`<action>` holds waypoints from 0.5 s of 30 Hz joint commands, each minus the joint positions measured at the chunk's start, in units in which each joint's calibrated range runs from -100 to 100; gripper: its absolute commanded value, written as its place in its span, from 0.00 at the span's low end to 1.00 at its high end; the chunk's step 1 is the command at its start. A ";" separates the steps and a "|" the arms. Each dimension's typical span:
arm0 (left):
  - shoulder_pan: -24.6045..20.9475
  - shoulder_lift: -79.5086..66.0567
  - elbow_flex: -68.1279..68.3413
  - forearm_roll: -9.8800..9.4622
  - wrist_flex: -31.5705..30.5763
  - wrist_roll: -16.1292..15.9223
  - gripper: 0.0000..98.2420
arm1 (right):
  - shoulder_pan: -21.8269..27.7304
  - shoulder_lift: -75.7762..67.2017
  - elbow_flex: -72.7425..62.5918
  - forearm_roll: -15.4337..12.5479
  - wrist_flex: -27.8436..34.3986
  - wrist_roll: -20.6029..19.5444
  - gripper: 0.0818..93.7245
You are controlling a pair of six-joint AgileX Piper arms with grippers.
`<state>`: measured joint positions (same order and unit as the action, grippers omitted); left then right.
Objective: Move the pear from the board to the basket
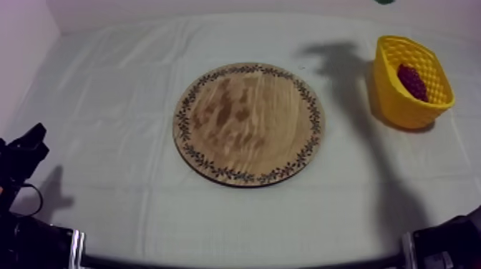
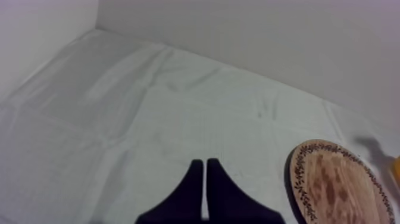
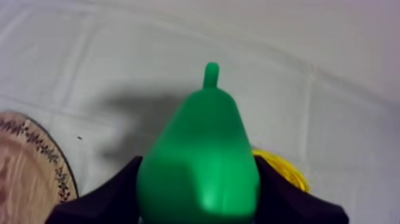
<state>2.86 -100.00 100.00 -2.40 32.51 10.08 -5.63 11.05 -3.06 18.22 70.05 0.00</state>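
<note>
**Board at centre, basket at far right**

A round wooden board with a patterned rim [image 1: 249,123] lies mid-table on the grey-white cloth [image 1: 107,86]. Well apart, at the far right, a yellow lattice basket [image 1: 401,107] holds a dark red bunch of grapes [image 1: 412,81]. Black parts of the left arm [image 1: 21,161] and right arm [image 1: 451,247] sit at the near corners.

Room over basket [image 1: 395,101] (grapes [image 1: 412,81] inside)

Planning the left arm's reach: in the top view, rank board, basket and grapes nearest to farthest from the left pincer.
1. The board, mid-table.
2. The basket, far right, and the grapes inside it: too close to call.
</note>
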 commanded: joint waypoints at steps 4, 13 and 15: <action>0.00 0.00 0.00 -0.02 -0.01 0.01 0.00 | 3.61 -2.40 7.78 0.86 -2.25 -5.06 0.42; 0.00 0.00 0.00 -0.02 -0.01 0.01 0.00 | 9.40 -4.30 19.81 2.14 -6.51 -10.64 0.42; 0.00 0.00 0.00 -0.02 -0.01 0.01 0.00 | 10.19 -4.46 22.21 1.73 -6.81 -10.83 0.42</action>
<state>2.86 -100.00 100.00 -2.40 32.51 10.08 3.99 6.62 16.93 20.39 62.92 -10.66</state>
